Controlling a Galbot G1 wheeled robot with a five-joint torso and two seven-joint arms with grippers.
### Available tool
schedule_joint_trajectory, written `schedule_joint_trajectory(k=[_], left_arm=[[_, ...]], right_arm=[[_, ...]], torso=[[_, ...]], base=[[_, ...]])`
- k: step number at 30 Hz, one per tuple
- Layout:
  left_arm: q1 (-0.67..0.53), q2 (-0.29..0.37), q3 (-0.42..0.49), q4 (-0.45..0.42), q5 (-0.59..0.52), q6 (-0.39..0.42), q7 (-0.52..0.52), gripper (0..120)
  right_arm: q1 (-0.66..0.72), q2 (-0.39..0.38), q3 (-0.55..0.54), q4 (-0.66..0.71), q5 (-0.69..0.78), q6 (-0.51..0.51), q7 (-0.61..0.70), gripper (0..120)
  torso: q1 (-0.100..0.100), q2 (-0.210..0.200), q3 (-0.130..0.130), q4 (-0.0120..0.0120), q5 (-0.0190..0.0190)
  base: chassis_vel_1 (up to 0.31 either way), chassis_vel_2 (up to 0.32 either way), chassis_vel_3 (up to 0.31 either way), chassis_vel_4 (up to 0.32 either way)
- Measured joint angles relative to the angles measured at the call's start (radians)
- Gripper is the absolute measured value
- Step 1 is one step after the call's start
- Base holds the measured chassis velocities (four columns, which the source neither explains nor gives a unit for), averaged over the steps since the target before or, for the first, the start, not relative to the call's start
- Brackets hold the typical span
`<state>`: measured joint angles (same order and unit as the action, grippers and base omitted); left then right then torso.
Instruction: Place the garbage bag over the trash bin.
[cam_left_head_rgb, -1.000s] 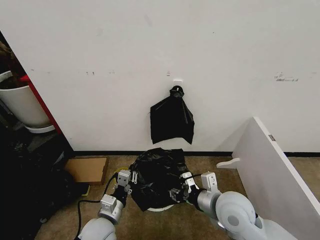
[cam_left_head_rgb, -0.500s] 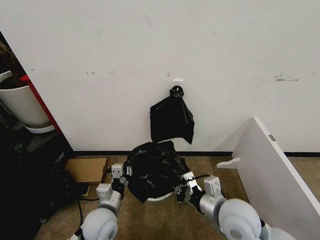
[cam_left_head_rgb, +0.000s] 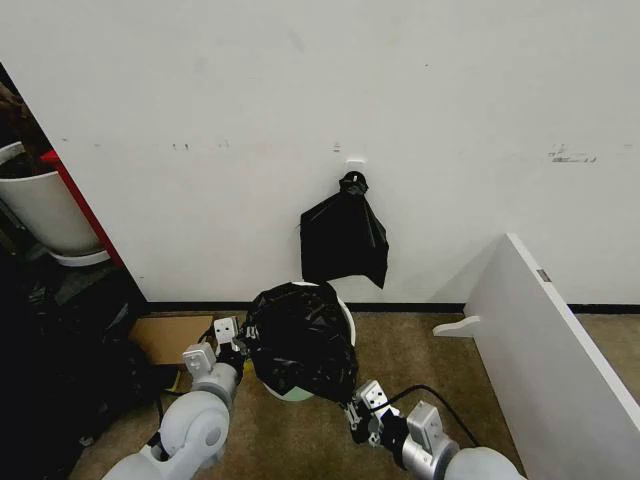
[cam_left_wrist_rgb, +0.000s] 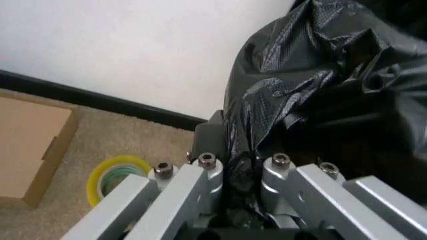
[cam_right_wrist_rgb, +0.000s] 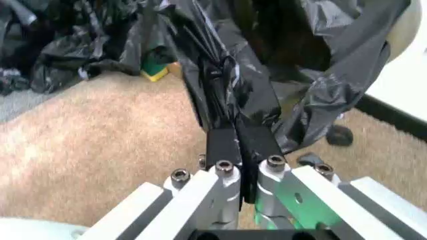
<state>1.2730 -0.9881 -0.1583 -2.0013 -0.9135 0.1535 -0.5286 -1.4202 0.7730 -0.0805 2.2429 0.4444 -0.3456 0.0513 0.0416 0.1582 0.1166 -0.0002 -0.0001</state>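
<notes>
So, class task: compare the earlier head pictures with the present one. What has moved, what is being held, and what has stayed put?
The garbage bag has risen and shifted toward the wall, uncovering the trash bin rim. The left gripper has slid left, the right gripper back toward the robot; the left stays shut on the bag's edge, and the right has now closed on it too. The hanging black bunch, cardboard box and white board are unchanged.

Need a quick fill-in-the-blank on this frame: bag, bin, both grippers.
1. Both grippers pinch the ____ garbage bag.
2. The trash bin stands against the ____.
3. The left gripper grips the bag's edge near a roll of ____ tape.
4. The right gripper is ____ on the bag.

Missing: black; wall; yellow; shut
</notes>
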Motion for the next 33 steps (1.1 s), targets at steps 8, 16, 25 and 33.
schedule_joint_trajectory(k=[8, 16, 25, 33], left_arm=[[-0.004, 0.004, -0.008, -0.043, -0.076, 0.032, -0.044, 4], [0.007, 0.02, -0.028, -0.093, -0.166, 0.081, -0.082, 4], [0.043, 0.044, -0.057, -0.159, -0.259, 0.131, -0.102, 4], [0.031, 0.035, -0.065, -0.109, -0.211, 0.096, -0.088, 4]], right_arm=[[0.0, -0.004, -0.046, -0.113, -0.188, 0.125, -0.063, 0], [0.034, 0.04, -0.063, -0.206, -0.272, 0.168, -0.062, 0], [0.058, 0.117, -0.02, -0.37, -0.397, 0.278, -0.007, 0], [0.001, 0.077, 0.001, -0.273, -0.393, 0.338, -0.003, 26]], torso=[[0.0, 0.0, 0.0, -0.0001, 0.0], [0.0, 0.0, 0.0, 0.0, 0.0002], [0.0, 0.0, 0.0, 0.0001, 0.0003], [0.0, 0.0, 0.0, 0.0, -0.0001]], base=[[0.0, 0.0, 0.0, 0.0], [0.0, 0.0, 0.0, 0.0], [0.0, 0.0, 0.0, 0.0], [0.0, 0.0, 0.0, 0.0]])
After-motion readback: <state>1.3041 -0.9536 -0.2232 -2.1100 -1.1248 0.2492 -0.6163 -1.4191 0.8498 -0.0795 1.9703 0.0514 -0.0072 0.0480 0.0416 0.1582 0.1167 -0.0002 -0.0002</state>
